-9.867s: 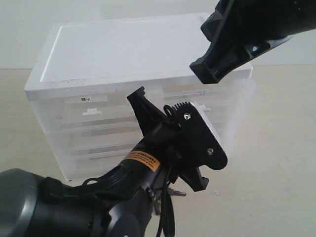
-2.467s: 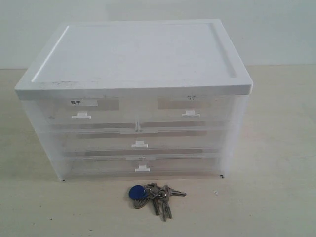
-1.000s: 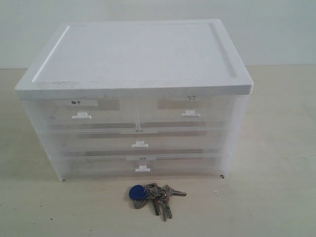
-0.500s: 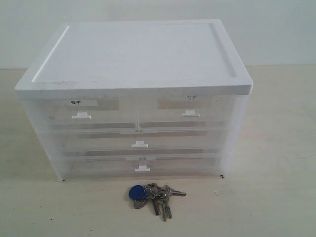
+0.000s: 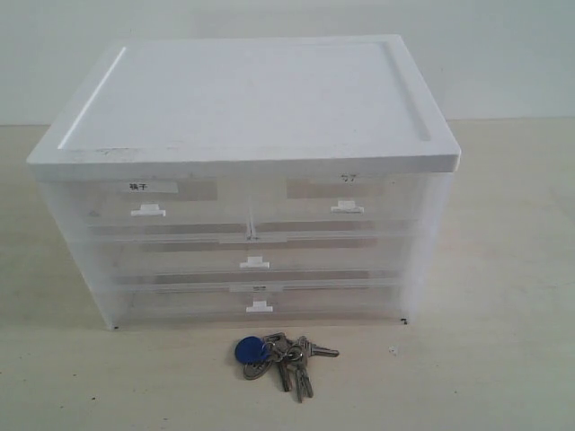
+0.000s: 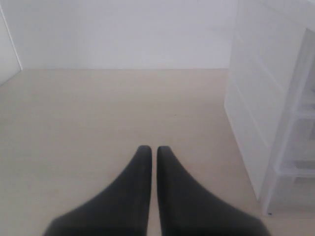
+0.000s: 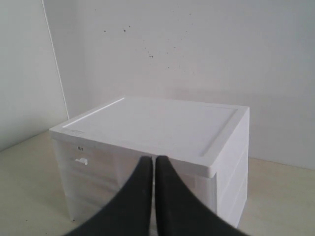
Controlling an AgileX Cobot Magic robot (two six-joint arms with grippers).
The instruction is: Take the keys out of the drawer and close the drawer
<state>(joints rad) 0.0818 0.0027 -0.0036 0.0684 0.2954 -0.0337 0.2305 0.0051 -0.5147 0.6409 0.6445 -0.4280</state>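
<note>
Exterior view: pale table (image 5: 503, 269) carries a white-topped translucent cabinet (image 5: 243, 108); its upper-right half-width drawer (image 5: 346, 208) sits flush, closed. Left gripper (image 6: 149, 150) and right gripper (image 7: 149, 160), wrist views: jaws pressed together, holding nothing. Keys (image 5: 278, 355) lie on the table just in front of the cabinet.

Pale beige surface (image 5: 503, 269) stretching flat across scene, faint grain showing. Plain white wall (image 5: 512, 54) rising along far edge of surface, meeting it in straight line. Translucent cabinet (image 5: 243, 117) with white top standing near middle of surface, faint shadow lying along its base. Soft, even light washing over everything. In right wrist view, small dark specks (image 7: 150, 55) dotting wall above cabinet, thin vertical seam (image 7: 54, 73) running down wall. In left wrist view, second wall face (image 6: 9, 44) angling in at corner.
</note>
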